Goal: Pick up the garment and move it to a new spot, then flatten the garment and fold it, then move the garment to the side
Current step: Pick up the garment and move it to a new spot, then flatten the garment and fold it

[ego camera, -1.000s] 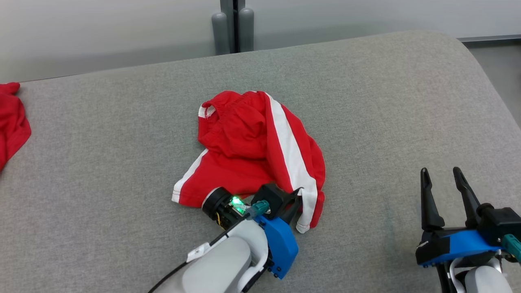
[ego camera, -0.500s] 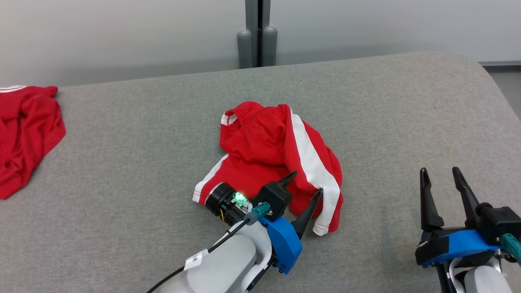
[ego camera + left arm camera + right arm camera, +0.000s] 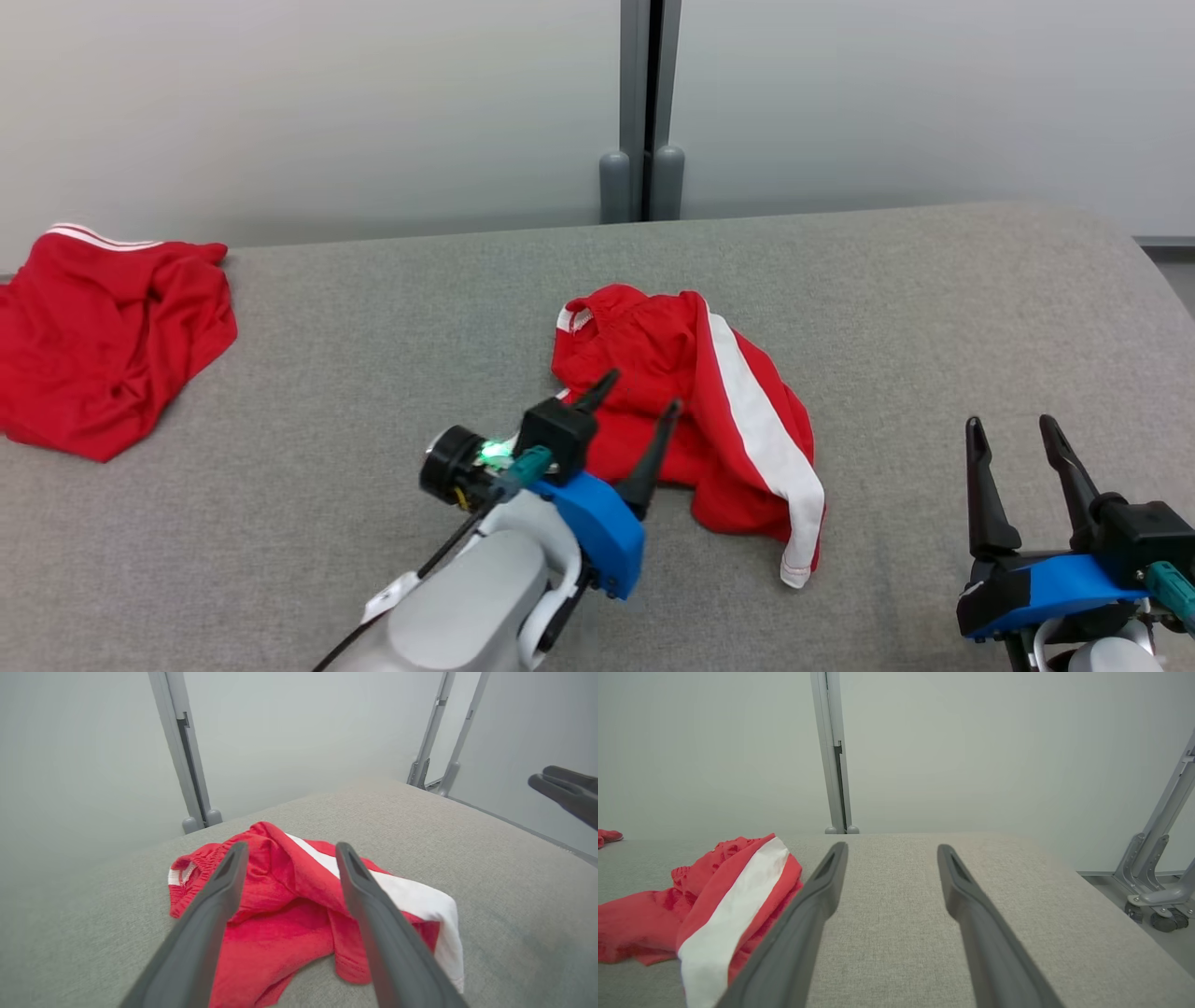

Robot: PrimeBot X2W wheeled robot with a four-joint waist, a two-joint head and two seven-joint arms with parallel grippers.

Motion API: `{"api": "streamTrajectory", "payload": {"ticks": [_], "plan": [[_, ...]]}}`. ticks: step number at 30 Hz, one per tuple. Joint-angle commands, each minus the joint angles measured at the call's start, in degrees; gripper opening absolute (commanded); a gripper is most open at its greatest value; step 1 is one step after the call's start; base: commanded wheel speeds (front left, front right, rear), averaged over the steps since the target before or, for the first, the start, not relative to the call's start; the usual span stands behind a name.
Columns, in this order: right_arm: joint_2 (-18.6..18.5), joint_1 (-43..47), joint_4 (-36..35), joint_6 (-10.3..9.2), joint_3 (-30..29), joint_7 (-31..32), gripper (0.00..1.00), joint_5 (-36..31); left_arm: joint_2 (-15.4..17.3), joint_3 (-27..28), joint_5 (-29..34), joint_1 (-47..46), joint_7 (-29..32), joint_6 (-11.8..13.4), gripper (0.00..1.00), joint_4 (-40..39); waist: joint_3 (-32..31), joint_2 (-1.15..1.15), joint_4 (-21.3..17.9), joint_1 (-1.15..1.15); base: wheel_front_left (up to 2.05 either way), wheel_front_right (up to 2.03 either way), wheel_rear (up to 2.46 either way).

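A crumpled pair of red cloth shorts with a wide white stripe [image 3: 691, 411] lies in a heap near the middle of the big grey cloth-covered table [image 3: 373, 308]. One white-striped leg trails down toward the robot's side. The left hand [image 3: 642, 390] is just above the near edge of the shorts. Its two dark fingers are spread wide apart, with nothing between them. I think it has just let go of the cloth and is lifting away so it can pick a good edge to grab and pull the shorts flat, because they are bunched up and not yet ready for folding. The right hand [image 3: 1010, 425] is open too and holds nothing. It waits well off to the right over bare table, likely keeping out of the way until two hands are needed to stretch the cloth. Another rumpled red cloth with thin white stripes [image 3: 103, 336] sits far off at the left end, well apart from the job.
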Motion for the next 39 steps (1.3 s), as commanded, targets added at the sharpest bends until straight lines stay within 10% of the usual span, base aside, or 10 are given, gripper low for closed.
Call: {"api": "streamTrajectory", "payload": {"ticks": [1,21,39], "plan": [[-0.3,0.9,0.0,0.01,0.1,-0.2,1.0,-0.3,1.3,1.9,-0.5,1.3,-0.6,0.9,1.0,0.1,-0.7,0.0,0.2,0.01,0.0,0.0,0.0],[-0.3,4.7,1.6,0.01,1.5,-0.2,1.0,1.3,9.6,23.2,3.0,21.2,-0.9,6.6,1.0,-13.3,-4.3,0.0,2.8,0.01,0.0,0.0,0.0],[-0.3,5.2,2.8,0.01,2.0,-0.2,1.0,1.7,8.7,27.2,5.9,25.8,-0.9,5.6,1.0,-15.0,-5.4,0.0,3.2,0.01,0.0,0.0,0.0]]}}
